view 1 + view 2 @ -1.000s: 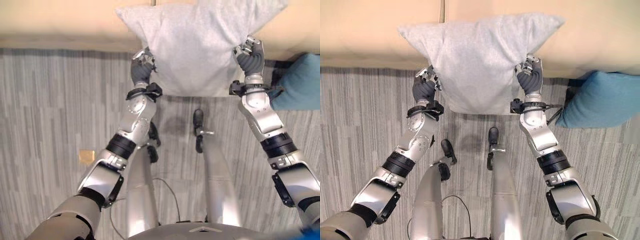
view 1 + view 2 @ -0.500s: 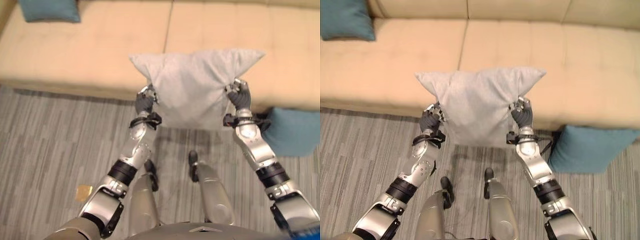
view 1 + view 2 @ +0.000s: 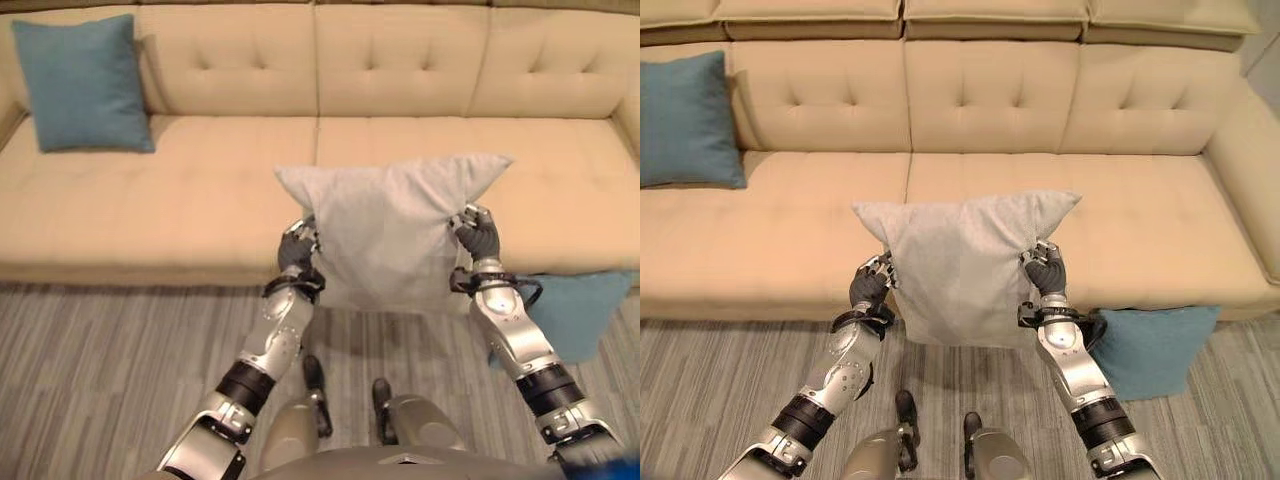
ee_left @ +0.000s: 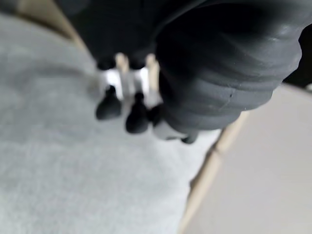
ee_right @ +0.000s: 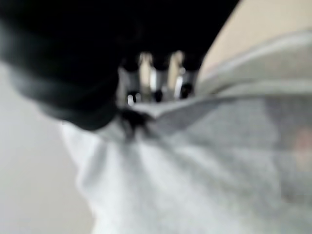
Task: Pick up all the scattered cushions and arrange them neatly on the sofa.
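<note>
**Grey cushion held up before the sofa by both hands**

Left eye view: A beige tufted sofa [image 3: 200,200] is seen across the upper part of the scene, with a grey striped carpet [image 3: 100,370] laid in front of it. A teal cushion [image 3: 85,85] is propped upright against the backrest at the sofa's left end. A grey cushion [image 3: 385,235] is held in the air in front of the seat edge, its lower part hanging over the carpet. Its left edge is gripped by the left hand [image 3: 296,250] and its right edge by the right hand [image 3: 478,232], the fingers of each being curled into the fabric. A second teal cushion [image 3: 575,315] is partly hidden behind the right forearm (it stands on the carpet, against the sofa front).

Right eye view: The same scene is shown, but the sofa's right armrest [image 3: 1250,160] is taken in as well. The floor cushion is seen almost whole here, beside the right forearm.

Left wrist view: The dark fingertips [image 4: 109,107] are pressed together against the grey fabric, with the ribbed cover close by. A strip of the beige sofa is seen past the cushion's edge.

Right wrist view: The grey fabric is bunched into folds where the fingers [image 5: 156,80] are closed on it, so a pinch of cloth is shown. Beige upholstery is seen beyond.
</note>
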